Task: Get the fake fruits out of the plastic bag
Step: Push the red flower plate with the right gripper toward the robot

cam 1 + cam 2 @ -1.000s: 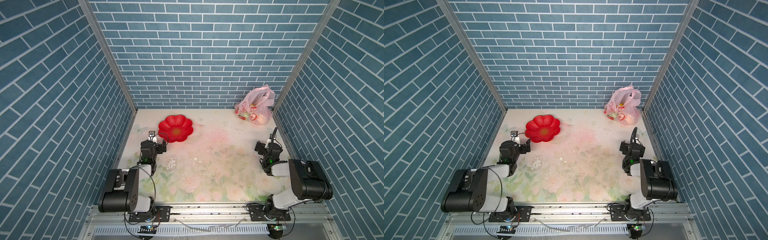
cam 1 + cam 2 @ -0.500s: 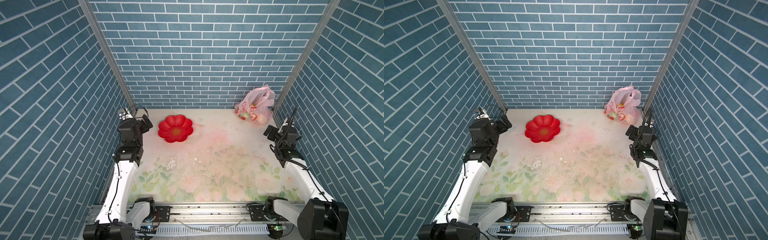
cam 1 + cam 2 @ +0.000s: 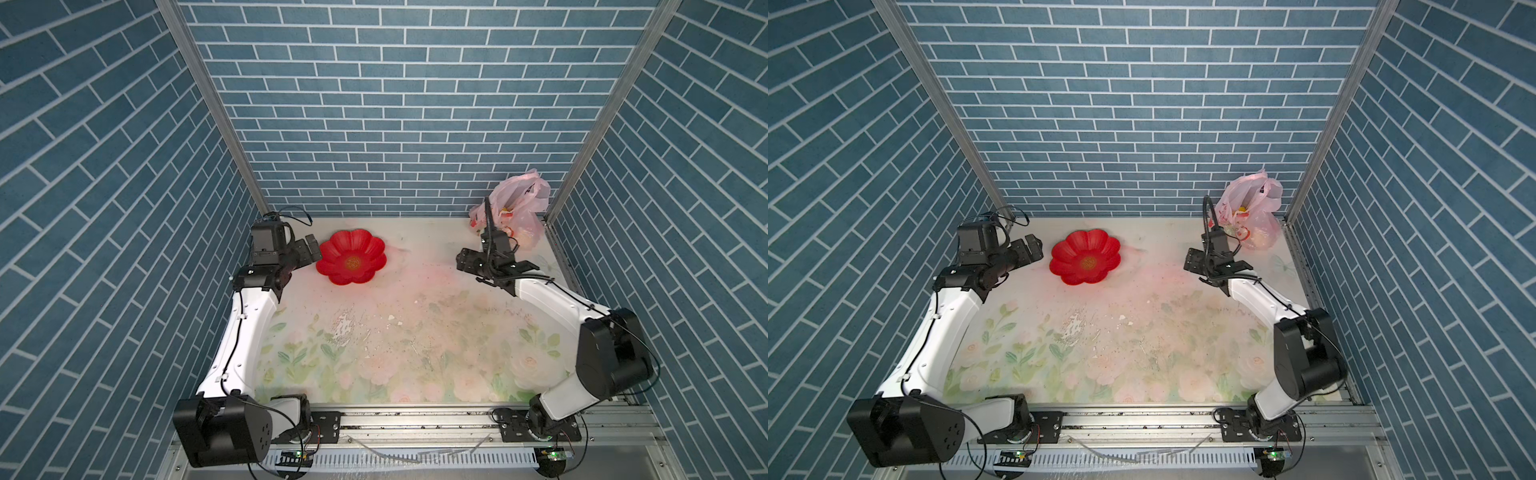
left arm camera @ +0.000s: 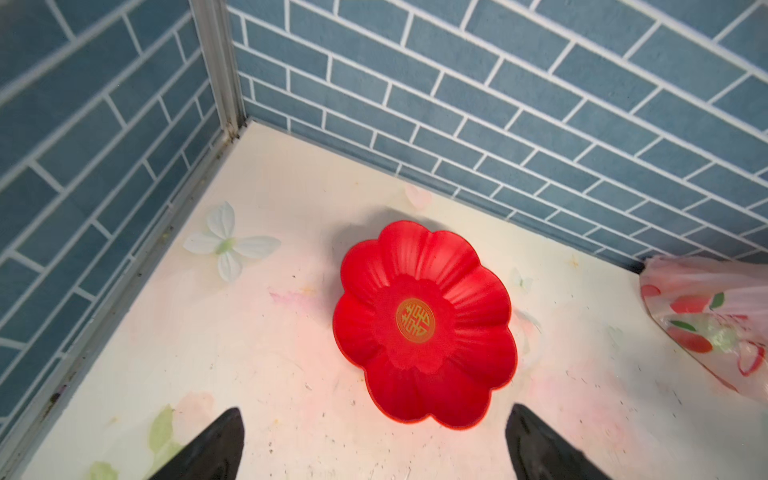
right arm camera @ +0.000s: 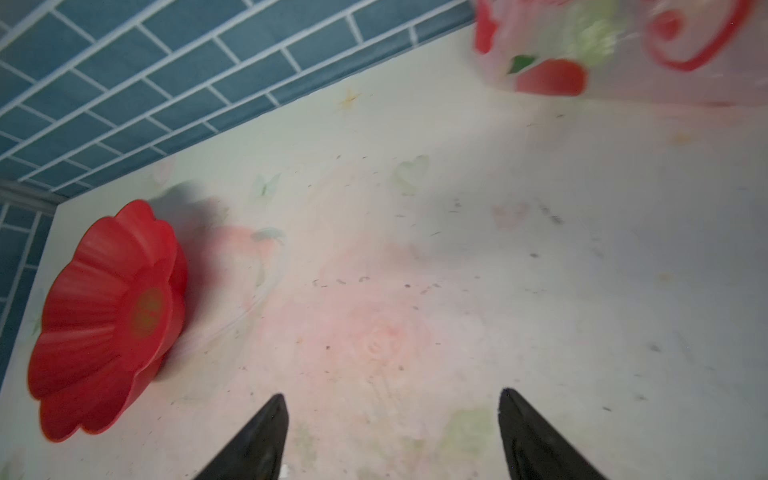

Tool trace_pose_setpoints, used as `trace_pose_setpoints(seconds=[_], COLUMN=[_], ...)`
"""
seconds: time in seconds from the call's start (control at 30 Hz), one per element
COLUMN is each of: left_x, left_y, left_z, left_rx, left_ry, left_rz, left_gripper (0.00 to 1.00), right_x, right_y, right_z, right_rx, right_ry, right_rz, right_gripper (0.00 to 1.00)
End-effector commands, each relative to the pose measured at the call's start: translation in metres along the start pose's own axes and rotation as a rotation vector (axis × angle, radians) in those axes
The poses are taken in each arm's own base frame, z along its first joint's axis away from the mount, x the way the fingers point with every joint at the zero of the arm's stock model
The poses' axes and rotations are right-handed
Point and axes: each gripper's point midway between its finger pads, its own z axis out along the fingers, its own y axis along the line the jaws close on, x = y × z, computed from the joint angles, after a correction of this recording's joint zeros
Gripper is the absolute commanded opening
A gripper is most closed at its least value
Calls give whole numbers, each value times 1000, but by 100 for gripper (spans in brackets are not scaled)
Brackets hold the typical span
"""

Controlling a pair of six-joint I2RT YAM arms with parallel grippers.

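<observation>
We are finding the one plastic bag (image 3: 517,203) sitting in the far right corner of the table (image 3: 415,340). The fake fruits (image 3: 1241,209) are showing through its pink film, too bunched for us to count. The right gripper (image 5: 392,397) is hovering near the bag, jaws apart and holding nothing, and its cable (image 3: 489,216) is crossing the bag's left edge in a top view. One red plate (image 3: 352,257) is lying well apart to the left. The left gripper (image 4: 376,415) is hanging wide open just beside it.
</observation>
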Motion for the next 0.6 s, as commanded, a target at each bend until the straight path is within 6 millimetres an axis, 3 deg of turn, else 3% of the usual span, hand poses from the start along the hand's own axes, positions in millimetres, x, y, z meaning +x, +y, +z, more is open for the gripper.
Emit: trace_pose_setpoints(seconds=[0.0, 0.07, 0.23, 0.57], left_x=[8, 14, 13, 11], left_y=[-11, -12, -11, -13], left_z=[-5, -7, -16, -23], left_rx=[71, 87, 82, 98], left_ry=[26, 20, -5, -29], left_rz=[-14, -24, -9, -15], left_gripper=[99, 99, 99, 99], right_x=[-2, 6, 26, 59], right_y=[67, 101, 147, 179], right_z=[24, 41, 75, 119], right_rx=[-138, -198, -264, -307], right_ry=[27, 57, 122, 214], right_rz=[49, 43, 47, 54], right_gripper=[77, 76, 75, 73])
